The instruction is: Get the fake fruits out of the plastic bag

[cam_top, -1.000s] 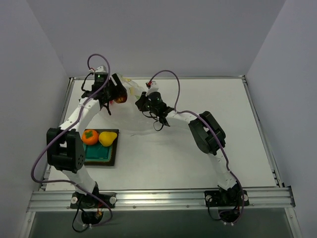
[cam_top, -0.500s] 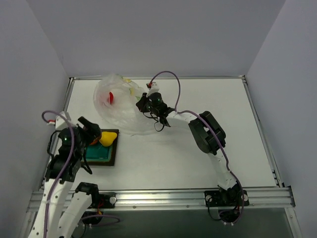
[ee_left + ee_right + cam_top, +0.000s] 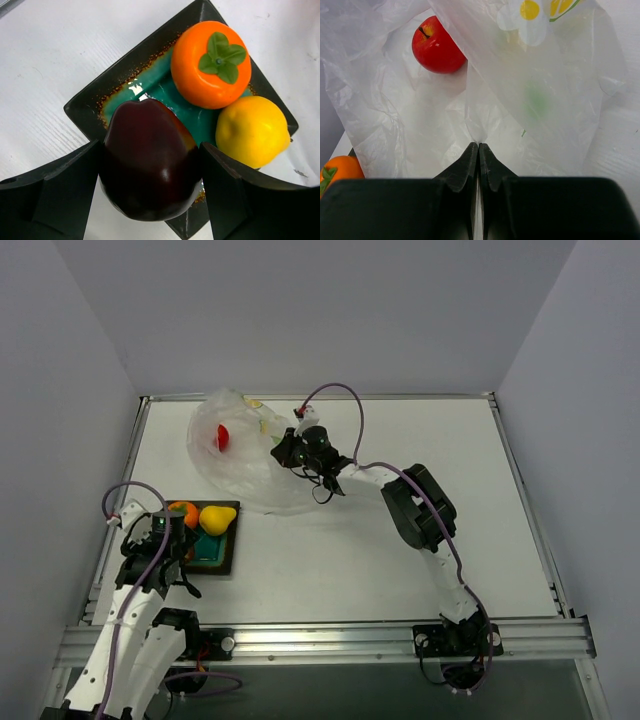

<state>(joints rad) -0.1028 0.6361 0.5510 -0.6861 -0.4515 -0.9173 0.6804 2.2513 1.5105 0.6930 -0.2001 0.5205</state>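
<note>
Apple (image 3: 437, 45) alone is left in the bag (image 3: 545, 90) my right gripper (image 3: 478, 150) pinches; left gripper (image 3: 150, 172) clutches the dark red fruit (image 3: 145, 145) over the tray (image 3: 85, 107)

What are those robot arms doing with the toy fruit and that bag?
They are taking fake fruits out of the plastic bag. The left gripper holds a dark red fruit over the green tray, where the orange fruit and the yellow fruit already sit. The right gripper pinches the bag's thin film. One red apple is inside the bag, so the job is not finished.
</note>
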